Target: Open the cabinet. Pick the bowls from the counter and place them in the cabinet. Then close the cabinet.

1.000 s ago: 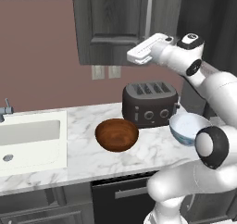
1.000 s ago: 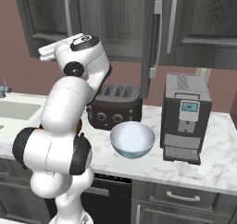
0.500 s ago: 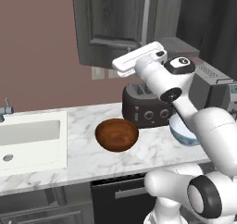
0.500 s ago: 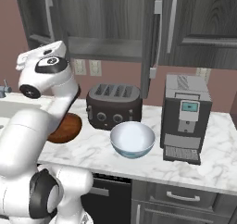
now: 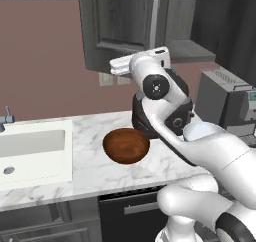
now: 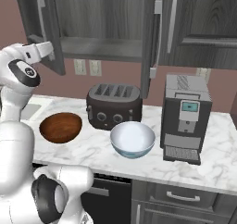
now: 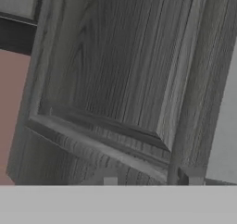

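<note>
Reaching up, arm raised to open cabinet (image 6: pixel 99 49) door | pincer (image 7: pixel 150 179) by door panel, grip state unclear | shelf bare | brown bowl (image 5: pixel 126 145), blue bowl (image 6: pixel 132 139) empty on bench (image 6: pixel 92 149)

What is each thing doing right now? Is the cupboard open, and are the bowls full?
cabinet: both doors swung open, shelf bare.
brown bowl: upright on the counter, empty.
white bowl: upright on the counter, empty.
toaster: slots empty.
gripper: up beside the left door, holding nothing.
</note>
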